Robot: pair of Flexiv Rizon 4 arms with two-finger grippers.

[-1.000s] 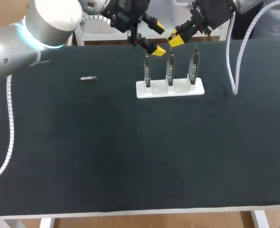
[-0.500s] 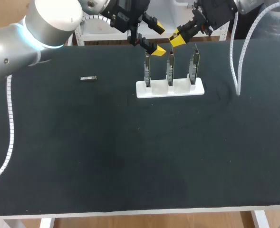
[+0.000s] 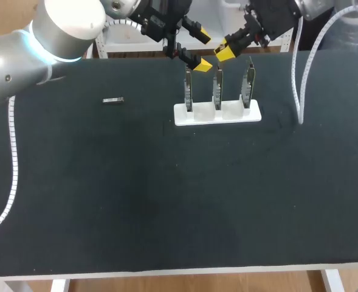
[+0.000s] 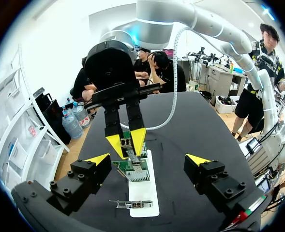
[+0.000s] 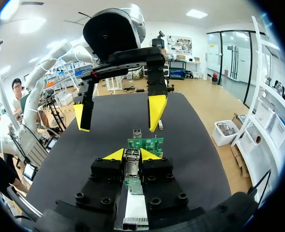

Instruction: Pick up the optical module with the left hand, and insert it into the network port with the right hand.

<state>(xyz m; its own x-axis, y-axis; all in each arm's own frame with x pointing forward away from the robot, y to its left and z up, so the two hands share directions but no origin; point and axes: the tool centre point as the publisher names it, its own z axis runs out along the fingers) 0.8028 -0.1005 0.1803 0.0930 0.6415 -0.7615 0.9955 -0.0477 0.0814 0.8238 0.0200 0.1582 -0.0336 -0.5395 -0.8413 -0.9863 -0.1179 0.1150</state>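
Gripping the rectangular metal optical module [image 5: 131, 165], my right end effector [image 5: 131, 154] hovers by upright green circuit boards [image 5: 145, 144]; my left end effector [image 4: 147, 159] stands open.

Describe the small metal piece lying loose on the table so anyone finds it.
Find the white stand holding three upright boards on the black table. Left of it, the small metal piece lies flat and alone, off the stand.

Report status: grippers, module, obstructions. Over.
Left gripper open, empty. Right gripper shut on optical module, just over middle board. Nothing seen between them; spare module lies apart on table.
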